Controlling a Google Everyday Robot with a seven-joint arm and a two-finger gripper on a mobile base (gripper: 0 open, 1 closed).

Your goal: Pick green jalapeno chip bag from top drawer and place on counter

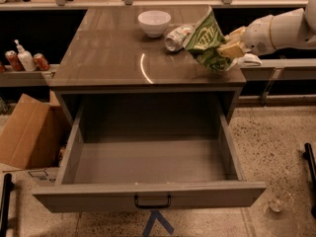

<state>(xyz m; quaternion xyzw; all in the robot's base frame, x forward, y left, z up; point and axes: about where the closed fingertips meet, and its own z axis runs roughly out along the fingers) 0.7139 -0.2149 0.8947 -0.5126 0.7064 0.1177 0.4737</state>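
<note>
The green jalapeno chip bag (205, 41) stands tilted at the counter's (113, 48) right edge, its lower part against the countertop. My gripper (228, 47) reaches in from the right on a white arm and is opening at the bag's right side. The top drawer (148, 194) is pulled fully out below the counter and shows nothing inside; its dark handle (152, 202) faces the front.
A white bowl (154, 22) and a crushed silvery-green can (176, 36) sit at the counter's back, the can right next to the bag. A brown cardboard box (27, 132) stands on the floor to the left. Cans and a bottle (24, 60) sit on a left shelf.
</note>
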